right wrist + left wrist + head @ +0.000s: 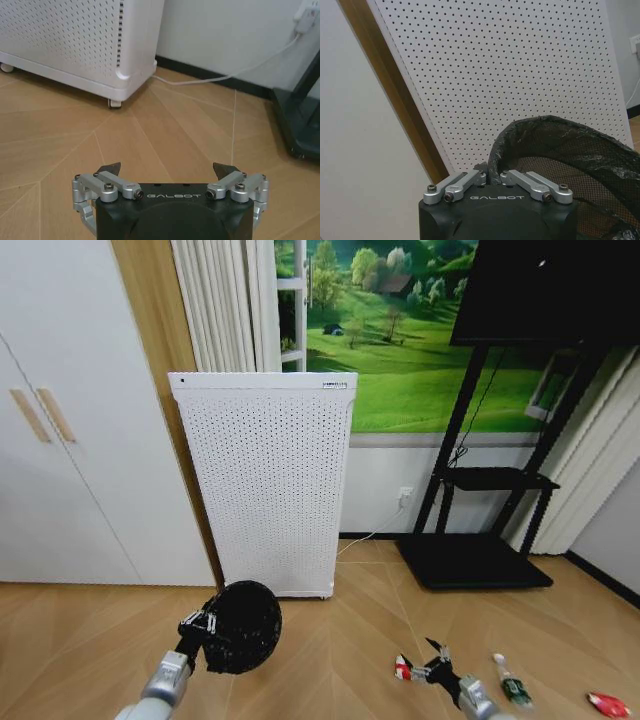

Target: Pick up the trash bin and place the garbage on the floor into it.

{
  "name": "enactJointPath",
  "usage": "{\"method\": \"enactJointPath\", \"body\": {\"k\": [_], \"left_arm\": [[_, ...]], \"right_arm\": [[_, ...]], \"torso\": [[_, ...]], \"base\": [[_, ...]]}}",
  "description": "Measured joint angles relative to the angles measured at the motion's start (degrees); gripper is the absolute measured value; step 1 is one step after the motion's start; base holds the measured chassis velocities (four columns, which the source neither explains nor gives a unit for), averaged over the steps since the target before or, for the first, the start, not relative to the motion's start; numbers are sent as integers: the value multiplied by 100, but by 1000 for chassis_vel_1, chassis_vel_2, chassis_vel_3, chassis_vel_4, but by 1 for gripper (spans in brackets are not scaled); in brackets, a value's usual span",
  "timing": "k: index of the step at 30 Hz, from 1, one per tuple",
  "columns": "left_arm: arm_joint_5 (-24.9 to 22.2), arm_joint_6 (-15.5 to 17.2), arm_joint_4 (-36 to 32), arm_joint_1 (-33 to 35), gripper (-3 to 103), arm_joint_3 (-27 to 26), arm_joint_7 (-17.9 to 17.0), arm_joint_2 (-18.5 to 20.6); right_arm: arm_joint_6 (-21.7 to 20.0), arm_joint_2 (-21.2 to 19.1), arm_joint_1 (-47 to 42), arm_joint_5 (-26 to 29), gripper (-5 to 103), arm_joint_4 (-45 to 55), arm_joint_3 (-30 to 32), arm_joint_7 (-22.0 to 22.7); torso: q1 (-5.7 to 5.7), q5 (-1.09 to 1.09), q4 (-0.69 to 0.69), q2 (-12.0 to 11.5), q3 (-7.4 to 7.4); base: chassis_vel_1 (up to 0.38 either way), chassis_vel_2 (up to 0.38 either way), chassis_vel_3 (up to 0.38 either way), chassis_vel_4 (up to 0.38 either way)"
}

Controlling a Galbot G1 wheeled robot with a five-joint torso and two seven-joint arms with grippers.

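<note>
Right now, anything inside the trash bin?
The trash bin, held at its rim by the left claw, shows a black liner and mesh wall; no litter visible. Its bottom is hidden.

Wooden floor (pixel 330 660) carries wrapper (pixel 403 669), bottle (pixel 514 689), red piece (pixel 608 705).

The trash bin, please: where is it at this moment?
In the head view, the trash bin hangs lower left, gripped at its rim by the left gripper, before the white perforated appliance.

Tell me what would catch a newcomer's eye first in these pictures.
The left gripper holds the black trash bin by its rim, lifted and tilted in front of the tall white perforated appliance. On the wooden floor to the right, the open right gripper hovers by a red-and-white wrapper, with a bottle beyond it.
</note>
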Motion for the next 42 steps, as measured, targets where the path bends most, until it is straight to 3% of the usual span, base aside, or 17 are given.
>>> {"method": "enactJointPath", "body": {"k": [16, 32, 42], "left_arm": [[144, -13, 110, -60, 7, 262, -18, -108], [188, -12, 203, -124, 7, 419, -22, -153], [212, -20, 212, -90, 7, 472, -23, -167]], "right_arm": [[-220, 324, 953, 555, 100, -1406, -927, 405], [-170, 741, 2020, 299, 100, -2959, -1440, 427], [-115, 922, 2238, 96, 100, -3410, -1549, 425]], "torso": [[0, -1, -2, 0, 0], [0, 0, -1, 0, 1], [0, -1, -2, 0, 0]], "base": [[0, 0, 0, 0], [0, 0, 0, 0], [0, 0, 0, 0]]}}
